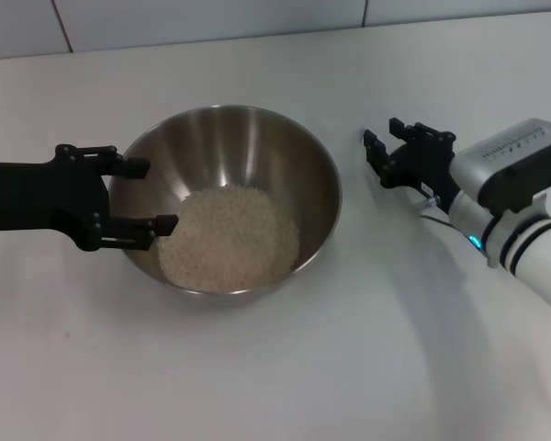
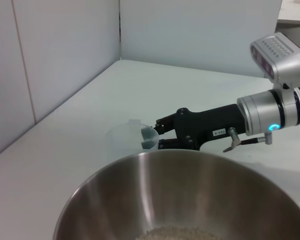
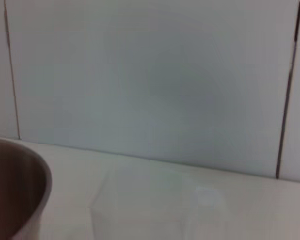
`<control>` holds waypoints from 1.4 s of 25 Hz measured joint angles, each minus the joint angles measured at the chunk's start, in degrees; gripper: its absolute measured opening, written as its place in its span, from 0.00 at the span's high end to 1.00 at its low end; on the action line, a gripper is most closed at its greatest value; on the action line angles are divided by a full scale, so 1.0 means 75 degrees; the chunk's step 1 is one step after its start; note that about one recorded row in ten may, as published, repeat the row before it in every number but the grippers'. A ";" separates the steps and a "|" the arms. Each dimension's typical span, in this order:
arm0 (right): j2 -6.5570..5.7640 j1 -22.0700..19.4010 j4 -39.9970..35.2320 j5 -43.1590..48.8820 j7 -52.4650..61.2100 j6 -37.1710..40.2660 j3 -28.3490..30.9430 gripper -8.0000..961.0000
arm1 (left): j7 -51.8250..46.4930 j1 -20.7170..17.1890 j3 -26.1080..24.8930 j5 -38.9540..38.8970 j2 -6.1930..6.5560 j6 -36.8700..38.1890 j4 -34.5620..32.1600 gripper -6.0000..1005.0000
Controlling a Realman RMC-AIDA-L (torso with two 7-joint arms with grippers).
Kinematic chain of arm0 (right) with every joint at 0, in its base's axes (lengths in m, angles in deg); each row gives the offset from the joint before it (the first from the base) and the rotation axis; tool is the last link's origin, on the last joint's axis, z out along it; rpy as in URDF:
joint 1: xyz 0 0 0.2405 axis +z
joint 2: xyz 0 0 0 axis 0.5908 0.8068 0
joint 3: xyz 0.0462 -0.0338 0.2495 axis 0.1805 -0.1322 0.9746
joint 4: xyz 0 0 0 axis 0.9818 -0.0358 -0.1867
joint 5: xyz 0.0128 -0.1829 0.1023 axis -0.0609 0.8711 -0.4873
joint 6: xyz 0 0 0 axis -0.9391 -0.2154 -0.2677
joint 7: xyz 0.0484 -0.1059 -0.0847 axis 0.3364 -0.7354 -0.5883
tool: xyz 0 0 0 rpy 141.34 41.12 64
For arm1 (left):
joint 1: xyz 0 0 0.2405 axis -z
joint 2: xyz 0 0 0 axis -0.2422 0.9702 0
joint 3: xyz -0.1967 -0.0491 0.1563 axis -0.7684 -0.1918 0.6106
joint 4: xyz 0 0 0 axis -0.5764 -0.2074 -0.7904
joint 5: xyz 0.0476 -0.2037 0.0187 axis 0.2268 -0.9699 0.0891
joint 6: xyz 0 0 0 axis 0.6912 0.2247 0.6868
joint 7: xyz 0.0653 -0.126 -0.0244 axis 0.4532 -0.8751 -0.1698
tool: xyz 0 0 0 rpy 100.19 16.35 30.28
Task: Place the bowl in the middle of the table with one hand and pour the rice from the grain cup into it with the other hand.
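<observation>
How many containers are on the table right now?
2. The bowl sits mid-table holding the rice; the grain cup stands beyond it, by the right tool.

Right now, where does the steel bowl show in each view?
Head view: the bowl sits mid-picture, with the rice inside.
Left wrist view: it fills the picture's lower part.
Right wrist view: only its side shows, at the picture's lower-left edge.
Shared landmark: the white table beneath it.

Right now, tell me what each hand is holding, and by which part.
Left hand: open at the left rim of the bowl, gripping nothing. Right hand: beside the grain cup; whether it grips cannot be told.
</observation>
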 joint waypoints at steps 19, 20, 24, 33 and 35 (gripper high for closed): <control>-0.0592 -0.0577 -0.2848 0.2431 0.4322 0.7182 -0.0707 0.20 | 0.0023 -0.0078 -0.0001 0.0013 0.0018 0.0033 -0.0055 0.18; -0.0509 -0.0353 -0.3387 0.2490 0.4643 0.7346 -0.1037 0.20 | 0.0022 -0.0081 -0.0001 0.0016 0.0018 0.0035 -0.0055 0.18; -0.0011 0.0491 -0.5610 0.2462 0.5876 0.7762 -0.2319 0.18 | 0.0003 -0.0062 -0.0001 0.0060 0.0018 0.0039 -0.0056 0.18; 0.0029 0.1157 -0.7010 0.1488 0.7760 0.7816 -0.4950 0.13 | -0.0046 -0.0048 -0.0001 0.0075 0.0025 0.0037 -0.0044 0.18; 0.0038 0.1126 -0.7220 0.1062 0.8244 0.7656 -0.5775 0.13 | -0.0088 -0.0052 -0.0001 0.0075 0.0027 0.0042 -0.0065 0.18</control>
